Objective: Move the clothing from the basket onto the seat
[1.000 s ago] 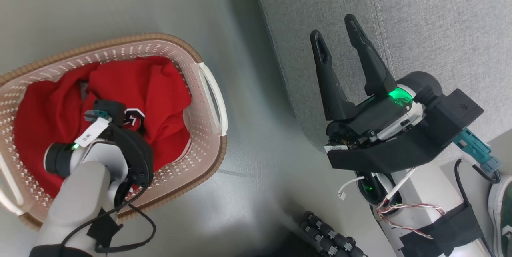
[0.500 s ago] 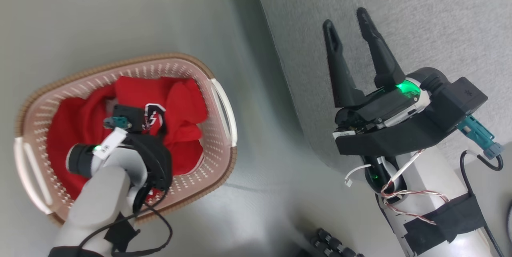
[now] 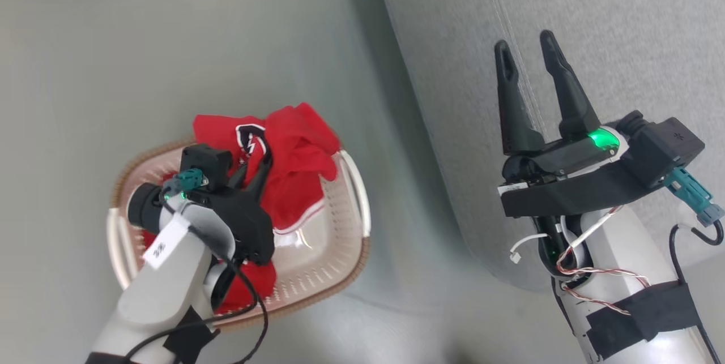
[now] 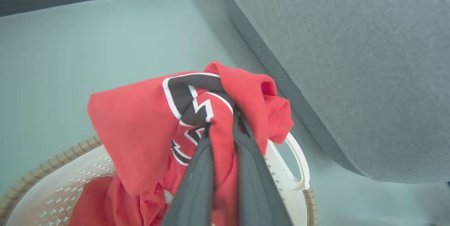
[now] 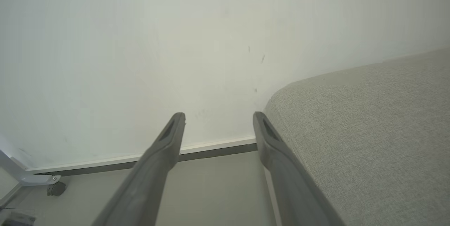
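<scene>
Obs: left gripper (image 3: 255, 155) pinched almost closed on red logo garment (image 3: 294, 143), which hangs bunched over basket (image 3: 345, 251) at 8 o'clock in head view. Second red garment (image 3: 249, 285) lies inside basket. Right gripper (image 3: 524, 44) is spread wide and holds nothing, by edge of seat (image 3: 612, 24) at 2 o'clock.

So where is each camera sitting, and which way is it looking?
Head view: on the head, looking down at the floor, basket and sofa; both arms show, left claw shut on the red clothing, right claw open.
Left wrist view: on the left wrist, looking along its two fingers at the clothing, basket underneath.
Right wrist view: on the right wrist, looking past its open fingers at a wall and the sofa's edge.
Shared: head and left wrist views both show clothing, basket and sofa.
</scene>
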`<state>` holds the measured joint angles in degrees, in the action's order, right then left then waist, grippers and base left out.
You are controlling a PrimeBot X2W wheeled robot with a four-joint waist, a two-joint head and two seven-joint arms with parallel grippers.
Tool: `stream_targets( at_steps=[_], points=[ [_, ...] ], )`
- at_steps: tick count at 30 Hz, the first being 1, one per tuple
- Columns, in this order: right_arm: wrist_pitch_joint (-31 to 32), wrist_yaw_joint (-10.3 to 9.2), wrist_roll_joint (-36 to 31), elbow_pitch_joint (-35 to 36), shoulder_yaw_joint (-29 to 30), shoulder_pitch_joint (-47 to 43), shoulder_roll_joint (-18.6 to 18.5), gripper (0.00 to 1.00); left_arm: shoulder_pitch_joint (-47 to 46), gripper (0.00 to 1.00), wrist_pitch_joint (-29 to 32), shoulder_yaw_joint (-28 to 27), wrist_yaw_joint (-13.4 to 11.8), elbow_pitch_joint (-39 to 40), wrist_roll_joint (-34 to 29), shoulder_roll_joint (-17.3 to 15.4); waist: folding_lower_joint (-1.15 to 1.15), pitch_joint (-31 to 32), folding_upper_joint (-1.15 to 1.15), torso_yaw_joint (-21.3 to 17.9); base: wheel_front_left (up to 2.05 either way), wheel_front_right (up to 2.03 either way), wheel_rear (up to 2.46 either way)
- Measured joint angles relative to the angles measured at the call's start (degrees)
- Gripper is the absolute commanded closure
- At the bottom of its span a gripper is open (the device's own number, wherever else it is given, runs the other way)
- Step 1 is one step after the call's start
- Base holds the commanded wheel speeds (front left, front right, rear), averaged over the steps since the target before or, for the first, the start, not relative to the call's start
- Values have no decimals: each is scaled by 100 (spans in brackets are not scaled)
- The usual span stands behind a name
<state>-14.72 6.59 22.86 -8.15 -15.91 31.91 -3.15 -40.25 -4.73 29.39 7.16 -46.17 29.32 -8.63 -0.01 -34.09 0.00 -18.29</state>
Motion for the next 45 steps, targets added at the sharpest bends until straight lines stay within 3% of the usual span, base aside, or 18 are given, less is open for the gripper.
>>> stream_targets(
  at_steps=[11,20,34,45],
  points=[
    [0,40,-23,-245,222,-279,-147,0,207,100,-658,503,0,936,538,-40,0,831,-1,538,0,0,0],
    [0,48,-23,-419,226,-771,-211,0,181,100,-799,726,0,1751,894,-79,-1,1549,-1,976,0,0,0],
    [1,49,241,-454,-782,-1506,-292,0,-302,100,-848,783,16,1936,1213,-49,0,2799,0,1343,0,0,0],
    [1,49,325,-44,-1667,-1555,-598,0,-301,100,-734,821,40,1864,1300,74,0,3158,0,1350,0,0,0]
  ],
)
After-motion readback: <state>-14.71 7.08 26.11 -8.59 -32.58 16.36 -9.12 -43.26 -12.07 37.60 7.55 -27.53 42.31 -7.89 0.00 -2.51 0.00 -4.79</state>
